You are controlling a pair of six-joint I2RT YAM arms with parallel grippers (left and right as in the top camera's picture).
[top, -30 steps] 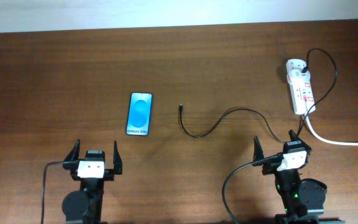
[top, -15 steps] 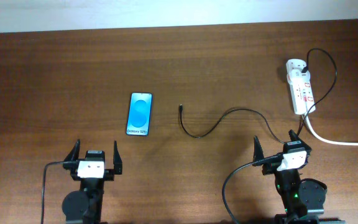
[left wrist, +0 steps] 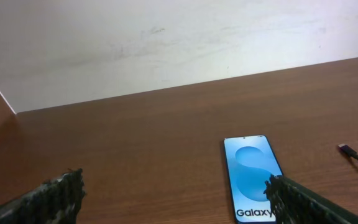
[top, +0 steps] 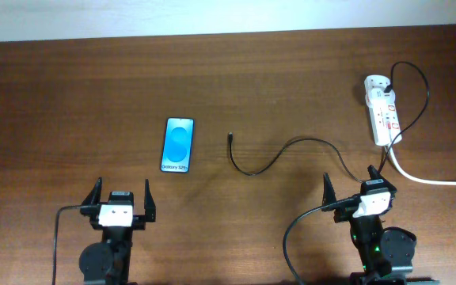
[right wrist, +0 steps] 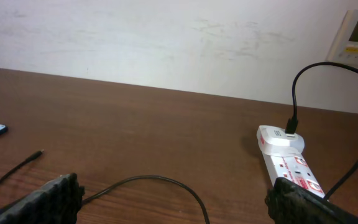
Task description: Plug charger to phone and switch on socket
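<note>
Standing by, both arms are parked at the near edge of the counter, and nothing has shifted in the last second: every item lies just where it did a moment ago. The work has not started yet, I'd say.

The left fingers are spread wide with nothing between them. The right fingers are spread just as wide and hold nothing either.

The phone lies flat, screen up and lit blue, a little ahead of the left arm. The charger trails in a loose curve across the middle of the counter. Its connector tip rests just to the right of the phone, apart from it and not plugged in. The far end of the cable loops round to the white adapter on the socket, which sits near the far right, ahead of the right arm. I cannot tell from here how its red switches are set.

With no motion under way, both jobs remain: seating the tip in the phone and pressing the switch. The right arm looks better placed for the switch.
</note>
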